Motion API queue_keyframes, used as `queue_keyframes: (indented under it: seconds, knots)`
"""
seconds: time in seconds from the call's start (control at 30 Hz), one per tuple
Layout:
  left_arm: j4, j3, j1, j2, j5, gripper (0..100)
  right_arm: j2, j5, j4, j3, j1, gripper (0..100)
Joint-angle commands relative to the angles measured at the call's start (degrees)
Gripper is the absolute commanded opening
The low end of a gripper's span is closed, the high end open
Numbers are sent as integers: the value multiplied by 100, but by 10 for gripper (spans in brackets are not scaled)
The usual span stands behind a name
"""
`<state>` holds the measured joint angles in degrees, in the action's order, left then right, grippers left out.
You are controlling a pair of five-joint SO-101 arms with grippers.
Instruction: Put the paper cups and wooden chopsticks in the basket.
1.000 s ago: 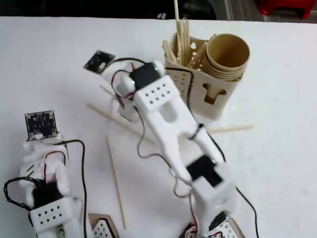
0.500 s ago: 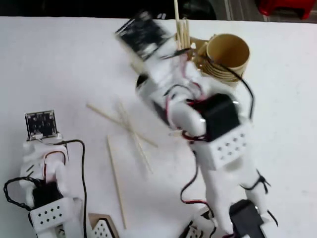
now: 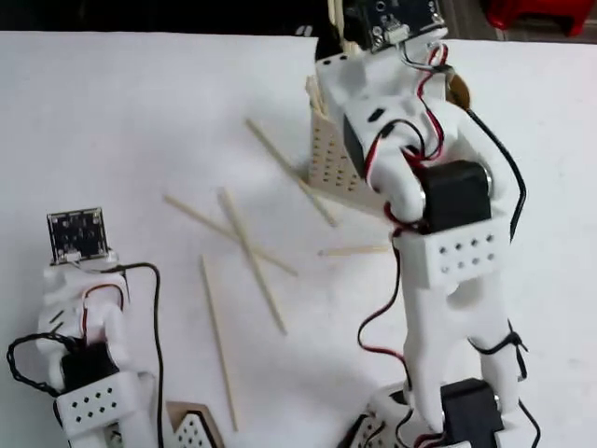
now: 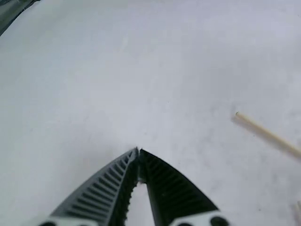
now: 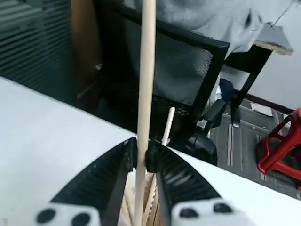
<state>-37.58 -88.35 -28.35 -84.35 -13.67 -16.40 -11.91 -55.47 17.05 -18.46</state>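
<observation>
Right fingers (image 5: 110,181) clenched on upright wooden chopstick (image 5: 146,70), over basket (image 3: 332,161). Left fingers (image 4: 110,186) pressed together, empty, above table (image 3: 112,112). Loose chopsticks (image 3: 250,257) lie on table beside basket.

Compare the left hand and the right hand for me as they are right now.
The left hand is shut on nothing; the right hand is shut on a wooden chopstick. The left hand is over bare table; the right hand is at the basket. Both have dark ribbed jaws, closed.
</observation>
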Motion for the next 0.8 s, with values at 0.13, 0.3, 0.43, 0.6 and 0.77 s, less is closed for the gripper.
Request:
queue_keyframes:
  seconds: [0.13,0.3,0.43,0.6,0.77]
  knots:
    - [70,26,-22,-75,-70,24,-233,70,2703,-1811,470,19]
    - [70,26,-22,-75,-70,24,-180,70,3837,-2778,532,19]
    - [70,26,-22,-75,-70,24,-180,70,4180,-3323,532,25]
    - [70,26,-13,-75,-70,24,-338,70,3741,-3226,523,114]
    - [70,26,-13,-75,-70,24,-831,53,2105,-2576,207,162]
